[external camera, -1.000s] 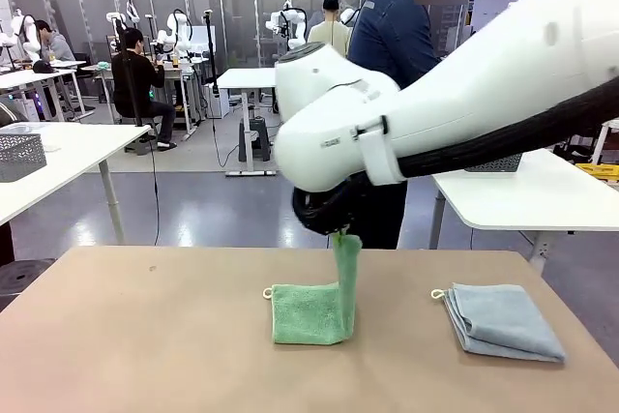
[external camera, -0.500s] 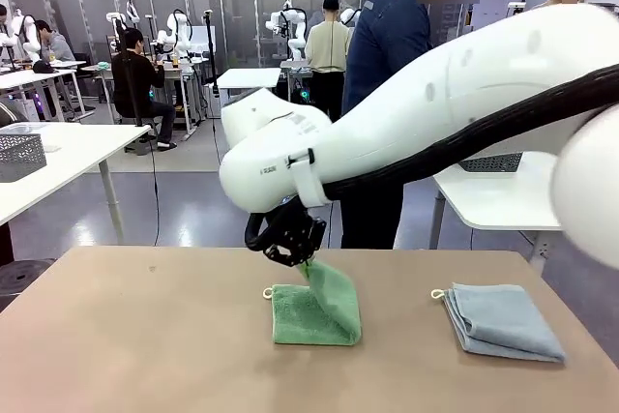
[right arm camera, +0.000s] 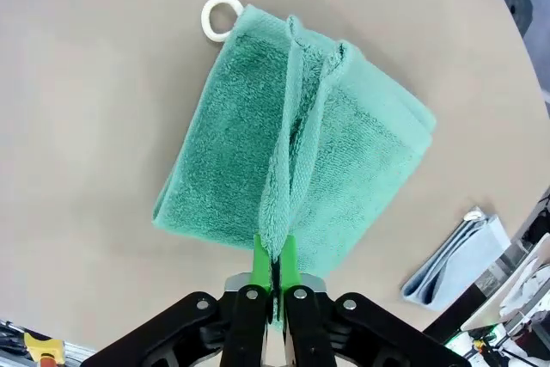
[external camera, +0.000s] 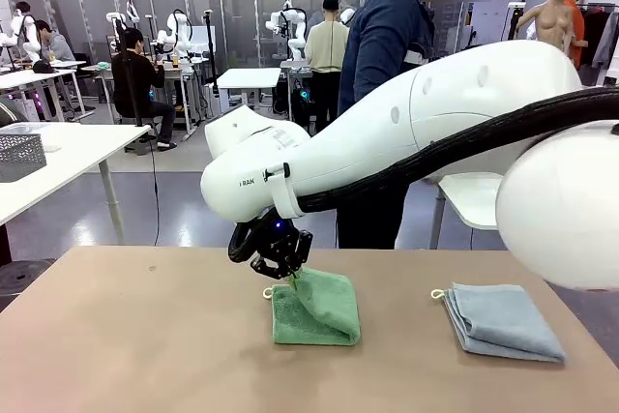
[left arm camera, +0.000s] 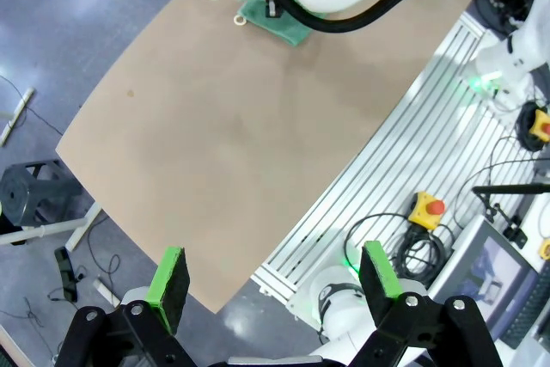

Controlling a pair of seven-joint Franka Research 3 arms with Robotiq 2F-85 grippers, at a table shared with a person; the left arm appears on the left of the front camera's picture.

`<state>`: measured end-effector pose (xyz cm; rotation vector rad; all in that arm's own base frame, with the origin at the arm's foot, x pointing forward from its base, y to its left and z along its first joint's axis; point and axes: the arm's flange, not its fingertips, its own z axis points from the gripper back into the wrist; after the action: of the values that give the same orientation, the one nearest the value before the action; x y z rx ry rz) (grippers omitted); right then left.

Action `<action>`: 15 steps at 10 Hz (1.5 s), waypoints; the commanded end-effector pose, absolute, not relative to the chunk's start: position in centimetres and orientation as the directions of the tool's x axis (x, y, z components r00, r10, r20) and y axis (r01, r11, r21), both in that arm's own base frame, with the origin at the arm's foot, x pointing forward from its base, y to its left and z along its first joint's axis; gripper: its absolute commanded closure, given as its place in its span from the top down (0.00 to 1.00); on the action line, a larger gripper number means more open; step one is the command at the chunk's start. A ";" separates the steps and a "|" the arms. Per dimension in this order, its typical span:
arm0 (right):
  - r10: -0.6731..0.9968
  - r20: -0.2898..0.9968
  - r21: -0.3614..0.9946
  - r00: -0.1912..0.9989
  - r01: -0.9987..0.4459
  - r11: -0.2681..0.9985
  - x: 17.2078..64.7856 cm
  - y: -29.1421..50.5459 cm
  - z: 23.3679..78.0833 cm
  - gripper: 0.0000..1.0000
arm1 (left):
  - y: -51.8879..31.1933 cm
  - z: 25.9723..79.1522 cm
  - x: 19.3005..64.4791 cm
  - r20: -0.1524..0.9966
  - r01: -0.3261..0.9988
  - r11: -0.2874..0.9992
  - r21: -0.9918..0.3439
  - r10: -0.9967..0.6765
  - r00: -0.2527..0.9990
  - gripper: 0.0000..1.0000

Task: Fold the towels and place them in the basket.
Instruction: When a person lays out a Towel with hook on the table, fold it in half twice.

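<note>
Green towel (external camera: 316,309), near the table's middle: I see it lying doubled on the brown table (external camera: 135,336), its white corner loop (right arm camera: 216,18) flat on the surface at the corner towards the robot's left. One layer is lifted into a ridge that runs from the loop-side edge back to my right gripper (right arm camera: 275,268). I judge the ridge exists because that edge is being carried across the lower layer to make the fold; the grip is taken at the hem, which lets the cloth drape and fall into place.

Right gripper: the two green pads (right arm camera: 261,260) are pressed together on the raised towel edge, with only the thin terry layer between them. In the front view the gripper (external camera: 280,263) sits low over the towel's left end, just above the cloth, so the lifted edge is short and nearly laid down.

Blue-grey towel (external camera: 501,321): already folded, resting on the table well to the robot's right of the green one, its loop (external camera: 437,293) pointing towards it; it lies apart from both grippers.

Left gripper (left arm camera: 275,277): fingers wide apart, empty, held high above the table's near edge, clear of the work.

A person (external camera: 387,55) stands at the far side of the table, hands not engaged.
</note>
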<state>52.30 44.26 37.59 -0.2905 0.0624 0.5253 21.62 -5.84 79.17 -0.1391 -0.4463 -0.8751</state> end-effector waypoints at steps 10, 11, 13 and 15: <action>0.424 -0.113 -0.111 0.899 -0.435 0.894 50.9 43.2 38.3 1.00 | -5.8 79.2 21.5 0.431 0.767 0.639 0.062 -0.710 0.557 1.00; 0.423 -0.123 -0.107 0.898 -0.435 0.894 50.8 42.3 38.1 0.82 | -5.8 79.2 21.5 0.431 0.767 0.639 0.062 -0.710 0.557 1.00; 0.446 -0.138 -0.135 0.884 -0.463 0.876 52.2 44.6 38.5 0.82 | -5.8 79.2 21.5 0.431 0.767 0.639 0.062 -0.710 0.557 1.00; 0.446 -0.138 -0.135 0.884 -0.463 0.876 52.2 44.6 38.5 0.82 | -5.8 79.2 21.5 0.431 0.767 0.639 0.062 -0.710 0.557 1.00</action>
<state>52.04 44.60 38.42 -0.1567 0.1029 0.4740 21.63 -5.84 79.17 -0.1391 -0.4463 -0.8751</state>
